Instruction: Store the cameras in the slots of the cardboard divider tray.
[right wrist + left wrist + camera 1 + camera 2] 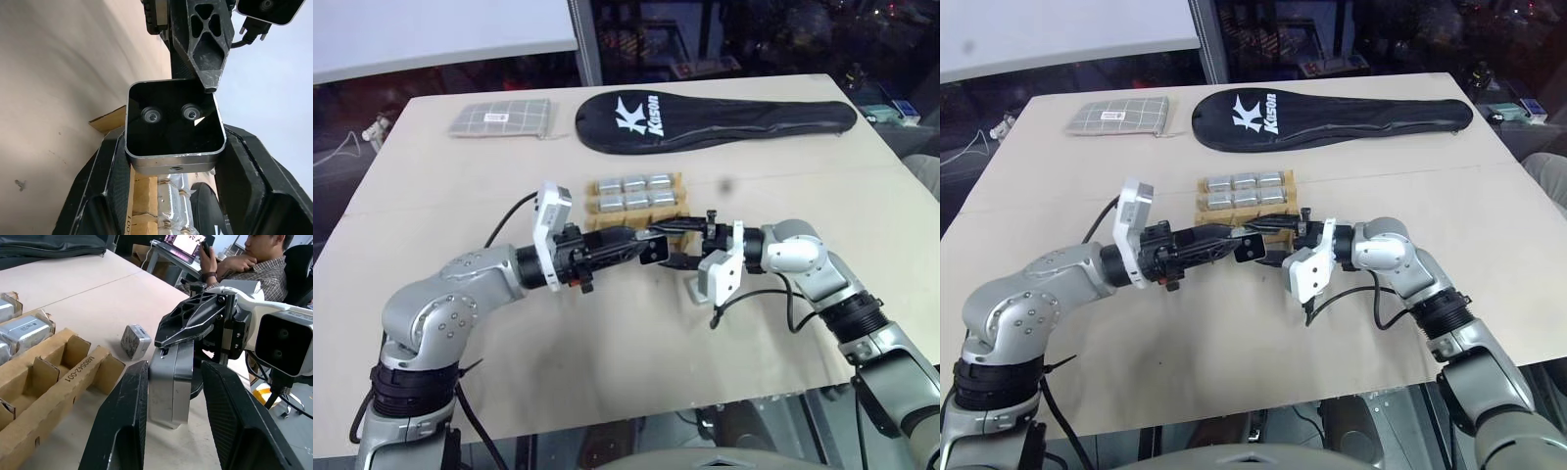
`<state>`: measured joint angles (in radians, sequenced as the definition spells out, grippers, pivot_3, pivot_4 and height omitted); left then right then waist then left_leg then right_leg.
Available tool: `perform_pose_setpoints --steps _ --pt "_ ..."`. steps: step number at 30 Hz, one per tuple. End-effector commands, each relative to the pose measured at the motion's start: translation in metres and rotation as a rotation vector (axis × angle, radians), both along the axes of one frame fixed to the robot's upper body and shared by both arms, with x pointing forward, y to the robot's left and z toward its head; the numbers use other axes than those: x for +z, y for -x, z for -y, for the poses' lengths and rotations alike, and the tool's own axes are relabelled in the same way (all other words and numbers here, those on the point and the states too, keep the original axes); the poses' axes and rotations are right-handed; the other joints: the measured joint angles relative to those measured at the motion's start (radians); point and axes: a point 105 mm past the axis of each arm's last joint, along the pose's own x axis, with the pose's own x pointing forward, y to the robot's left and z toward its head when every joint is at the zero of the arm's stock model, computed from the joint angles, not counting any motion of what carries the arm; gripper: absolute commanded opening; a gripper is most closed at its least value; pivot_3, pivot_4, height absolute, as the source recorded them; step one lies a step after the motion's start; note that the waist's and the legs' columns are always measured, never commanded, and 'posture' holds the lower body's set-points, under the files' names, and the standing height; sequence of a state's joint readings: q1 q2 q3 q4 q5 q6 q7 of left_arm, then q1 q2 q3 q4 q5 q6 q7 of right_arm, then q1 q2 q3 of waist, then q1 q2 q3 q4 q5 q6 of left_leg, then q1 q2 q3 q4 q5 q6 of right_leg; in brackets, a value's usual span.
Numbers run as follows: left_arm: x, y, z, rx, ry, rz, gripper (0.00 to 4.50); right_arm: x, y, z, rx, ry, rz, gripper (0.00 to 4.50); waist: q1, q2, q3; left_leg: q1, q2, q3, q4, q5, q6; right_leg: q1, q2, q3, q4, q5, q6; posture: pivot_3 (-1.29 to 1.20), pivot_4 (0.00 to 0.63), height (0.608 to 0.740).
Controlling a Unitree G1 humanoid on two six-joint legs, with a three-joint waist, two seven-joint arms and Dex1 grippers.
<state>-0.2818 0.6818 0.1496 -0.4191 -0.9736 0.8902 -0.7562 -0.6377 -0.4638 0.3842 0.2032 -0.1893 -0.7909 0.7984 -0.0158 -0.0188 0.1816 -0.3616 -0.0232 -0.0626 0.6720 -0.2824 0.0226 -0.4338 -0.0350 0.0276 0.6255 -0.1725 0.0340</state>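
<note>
Camera held between both hands, just in front of the cardboard divider tray

We see the camera (175,126) above the surface (636,362), the left hand (171,396) and right hand (171,169) each grasping its metal sides. We judge it a rigid, smooth, fairly dense block with a glossy lens face (best left untouched), so flat side walls are the place to grip. The tray (677,180) holds six wrapped cameras (634,192) in its two far rows; the near slots (46,374) look empty.

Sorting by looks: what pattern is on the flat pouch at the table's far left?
The pouch is grey with a pale check; the left eye view shows it best.
</note>
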Motion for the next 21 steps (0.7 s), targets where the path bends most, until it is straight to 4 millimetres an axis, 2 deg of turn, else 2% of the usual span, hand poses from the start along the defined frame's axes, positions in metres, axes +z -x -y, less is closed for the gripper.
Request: perform_pose_setpoints --steps 1,7,11,15,17,18,19,20,21 --pt "0.003 0.007 0.006 -0.048 0.005 0.009 1.73 0.018 0.003 -0.003 0.022 -0.053 0.04 1.92 0.0 0.0 0.0 0.0 0.0 0.0 0.0 0.0 0.0 0.0 0.0 0.0 0.0 0.0 0.0 0.0 0.15 0.74" --pt "0.009 0.003 0.008 -0.037 0.051 0.016 1.73 0.02 0.006 -0.005 0.032 -0.061 0.043 1.92 0.0 0.0 0.0 0.0 0.0 0.0 0.0 0.0 0.0 0.0 0.0 0.0 0.0 0.0 0.0 0.0 0.15 0.74" --pt "0.012 0.002 0.008 -0.038 0.069 0.019 0.76 0.018 0.004 -0.003 0.012 -0.048 0.019 1.92 0.0 0.0 0.0 0.0 0.0 0.0 0.0 0.0 0.0 0.0 0.0 0.0 0.0 0.0 0.0 0.0 0.15 0.74" --pt "0.011 0.002 0.007 -0.03 0.06 0.02 0.71 0.016 0.003 -0.001 -0.006 -0.038 -0.005 1.92 0.0 0.0 0.0 0.0 0.0 0.0 0.0 0.0 0.0 0.0 0.0 0.0 0.0 0.0 0.0 0.0 0.15 0.74" --pt "0.01 0.001 0.007 -0.027 0.049 0.02 0.71 0.013 0.001 0.0 -0.027 -0.017 -0.038 2.93 0.0 0.0 0.0 0.0 0.0 0.0 0.0 0.0 0.0 0.0 0.0 0.0 0.0 0.0 0.0 0.0 0.15 0.74" --pt "0.009 0.0 0.006 -0.021 0.04 0.025 0.71 0.016 0.003 0.0 -0.019 -0.045 -0.043 3.03 0.0 0.0 0.0 0.0 0.0 0.0 0.0 0.0 0.0 0.0 0.0 0.0 0.0 0.0 0.0 0.0 0.15 0.74" --pt "0.009 -0.001 0.004 -0.011 0.031 0.034 0.71 0.018 0.003 0.002 -0.034 -0.073 -0.073 3.62 0.0 0.0 0.0 0.0 0.0 0.0 0.0 0.0 0.0 0.0 0.0 0.0 0.0 0.0 0.0 0.0 0.15 0.74" --pt "0.009 -0.002 0.003 -0.002 0.025 0.046 0.71 0.019 0.003 0.004 -0.044 -0.086 -0.094 3.74 0.001 0.0 0.0 0.0 0.0 0.0 0.0 0.0 0.0 0.0 0.0 0.0 0.0 0.0 0.0 0.0 0.15 0.74" --pt "0.01 -0.004 0.001 0.006 0.019 0.055 0.71 0.019 0.005 0.008 -0.05 -0.092 -0.112 4.3 0.001 0.0 0.0 0.0 0.0 -0.001 0.0 0.0 0.0 0.0 0.0 0.0 0.0 0.0 0.0 0.0 0.15 0.74"
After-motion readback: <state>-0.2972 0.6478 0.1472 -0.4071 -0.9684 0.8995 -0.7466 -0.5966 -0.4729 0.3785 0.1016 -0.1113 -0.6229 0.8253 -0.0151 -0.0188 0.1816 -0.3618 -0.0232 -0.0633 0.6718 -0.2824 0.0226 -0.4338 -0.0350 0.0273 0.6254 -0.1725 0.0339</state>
